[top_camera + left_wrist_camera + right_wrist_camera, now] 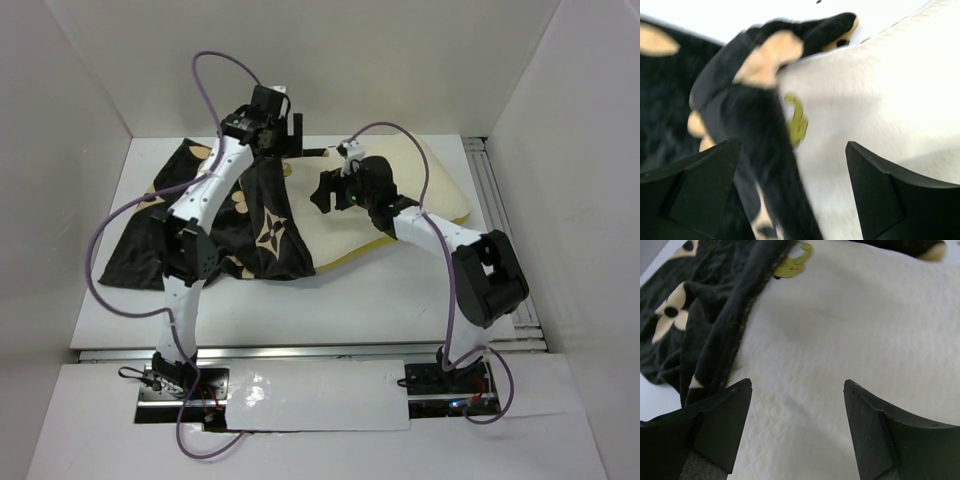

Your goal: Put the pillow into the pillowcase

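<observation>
The pillowcase covers only the left end of the pillow, so a good grip would catch the dark hem alone, not the cream cloth beneath, then draw it farther along the pillow. The left gripper hangs spread wide over that hem, pinching nothing. The right gripper, likewise spread, hovers empty above the pillow's bare surface.
</observation>
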Controlling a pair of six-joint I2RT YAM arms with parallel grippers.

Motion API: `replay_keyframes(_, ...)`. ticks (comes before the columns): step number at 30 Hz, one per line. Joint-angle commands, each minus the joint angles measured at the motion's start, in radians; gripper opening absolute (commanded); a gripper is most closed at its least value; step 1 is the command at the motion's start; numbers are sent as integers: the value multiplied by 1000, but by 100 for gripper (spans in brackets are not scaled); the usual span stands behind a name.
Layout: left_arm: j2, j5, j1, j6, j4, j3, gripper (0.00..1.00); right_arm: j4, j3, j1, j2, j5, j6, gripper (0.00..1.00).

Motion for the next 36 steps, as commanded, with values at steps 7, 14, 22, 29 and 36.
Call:
replay_keyframes(7, 218, -241, -17, 145, 247, 110, 100, -133, 178, 7, 154, -185, -348, 80)
replay_keyframes(14, 234, -279, -17, 159, 434, 45, 100, -180, 212, 28, 209, -139, -386, 80)
replay_keyframes(22, 368, -185, -17, 170, 390, 94, 77, -136, 198, 91, 278, -80, -334, 80)
replay_keyframes(29, 418, -209, -26, 157, 336, 101, 17, -171, 232, 157, 342, 18, -325, 82)
replay_keyframes(36, 340, -177, -17, 125, 382, 43, 0, -237, 315, 179, 408, 136, -279, 0)
